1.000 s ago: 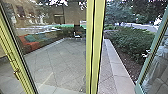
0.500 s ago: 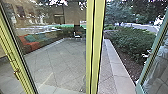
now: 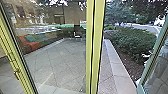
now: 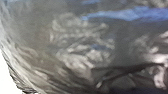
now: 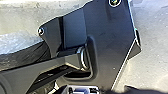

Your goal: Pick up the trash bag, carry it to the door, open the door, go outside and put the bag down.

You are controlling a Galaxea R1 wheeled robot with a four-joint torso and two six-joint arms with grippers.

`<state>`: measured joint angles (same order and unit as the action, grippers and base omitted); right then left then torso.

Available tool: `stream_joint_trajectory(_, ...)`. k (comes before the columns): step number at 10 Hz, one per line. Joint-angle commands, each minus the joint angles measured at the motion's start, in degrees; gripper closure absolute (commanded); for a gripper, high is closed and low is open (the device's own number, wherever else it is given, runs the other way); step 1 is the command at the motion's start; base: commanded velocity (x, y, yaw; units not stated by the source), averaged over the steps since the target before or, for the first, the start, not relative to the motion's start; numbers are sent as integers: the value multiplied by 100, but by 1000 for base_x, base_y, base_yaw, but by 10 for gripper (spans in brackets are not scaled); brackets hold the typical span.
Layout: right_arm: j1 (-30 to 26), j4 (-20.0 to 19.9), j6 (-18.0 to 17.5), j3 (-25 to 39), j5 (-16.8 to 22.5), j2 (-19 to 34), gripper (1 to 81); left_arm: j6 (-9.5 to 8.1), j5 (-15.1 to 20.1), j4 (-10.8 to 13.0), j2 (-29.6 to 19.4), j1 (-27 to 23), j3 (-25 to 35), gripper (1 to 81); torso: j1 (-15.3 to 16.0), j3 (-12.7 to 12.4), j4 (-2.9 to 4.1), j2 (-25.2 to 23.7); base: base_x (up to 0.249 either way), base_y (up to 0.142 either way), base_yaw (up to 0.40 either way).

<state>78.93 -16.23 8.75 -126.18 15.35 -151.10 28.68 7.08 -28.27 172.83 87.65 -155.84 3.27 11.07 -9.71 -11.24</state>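
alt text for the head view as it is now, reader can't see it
Yellow-green glass doorway facing a paved yard. To the right, a pale stone border runs beside leafy bushes, near a slanting blue-green frame.

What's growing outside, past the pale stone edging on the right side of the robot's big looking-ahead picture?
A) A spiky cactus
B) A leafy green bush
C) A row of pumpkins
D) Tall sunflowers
B, because the head view shows a leafy green bush past the pale stone edging, with a strip of dark soil between them.
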Motion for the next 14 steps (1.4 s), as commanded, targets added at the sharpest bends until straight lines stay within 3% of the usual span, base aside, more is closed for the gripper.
stream_joint_trajectory(1, 30, 23, 65, -994, -207, -695, 10, 50, 303, 14, -20, -261, -69, 811, 0, 0, 0, 0, 0, 0, 0)
stream_joint_trajectory(3, 162, 58, 74, -1537, -480, -1090, 10, 50, 250, 6, -20, -261, -192, 811, 0, 0, 0, 0, 0, 0, 0)
stream_joint_trajectory(7, 286, 251, 74, -2418, -480, -1732, 10, 50, 241, -12, 15, -261, -245, 811, 0, 0, 0, -2, 0, 0, 0)
stream_joint_trajectory(11, 348, 339, 74, -2515, -480, -1979, 10, 50, 241, 6, 68, -270, -245, 811, 0, -2, 0, -2, 0, 0, 0)
stream_joint_trajectory(12, 356, 357, 74, -2515, -480, -1988, 10, 50, 241, 6, 86, -270, -245, 811, 0, -266, 0, -2, 0, 0, 0)
stream_joint_trajectory(13, 356, 357, 74, -2515, -480, -1988, 10, 50, 241, 14, 86, -270, -245, 811, 0, -35, 0, -2, 0, 0, 0)
stream_joint_trajectory(14, 356, 383, 74, -2498, -480, -1997, 10, 50, 241, 14, 77, -270, -245, 811, -2, -61, 0, -2, 0, 0, 0)
